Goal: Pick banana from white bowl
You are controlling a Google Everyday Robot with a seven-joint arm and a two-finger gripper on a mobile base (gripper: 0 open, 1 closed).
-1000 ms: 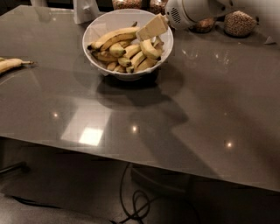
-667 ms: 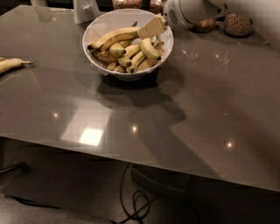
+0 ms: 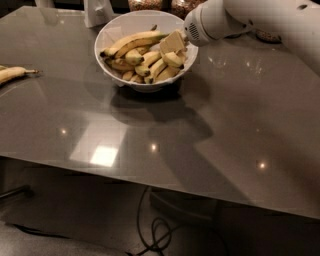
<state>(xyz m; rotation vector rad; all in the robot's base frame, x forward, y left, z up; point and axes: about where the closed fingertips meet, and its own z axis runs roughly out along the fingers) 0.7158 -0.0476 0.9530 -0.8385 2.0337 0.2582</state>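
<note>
Nearest, under the front edge of the tabletop (image 3: 225,145), a dark cable (image 3: 157,231) loops on the floor. The glossy grey tabletop carries a few bright light reflections. At its left edge, well apart from everything else, lies a lone pale banana (image 3: 12,74). Farther back stands the white bowl (image 3: 150,86), heaped with bananas. The longest banana (image 3: 135,41), nearly straight, lies across the top of the heap. The banana (image 3: 173,59), plump and curved, sits on the right side of the heap close to the rim. The gripper (image 3: 172,42) hangs just above it, inside the bowl's right rim, and looks to be touching or nearly touching it. Whether the gripper is apart or together cannot be told. The white arm (image 3: 225,17) reaches in from the upper right. Behind the bowl stand a white object (image 3: 97,10) and some jars (image 3: 145,4).
</note>
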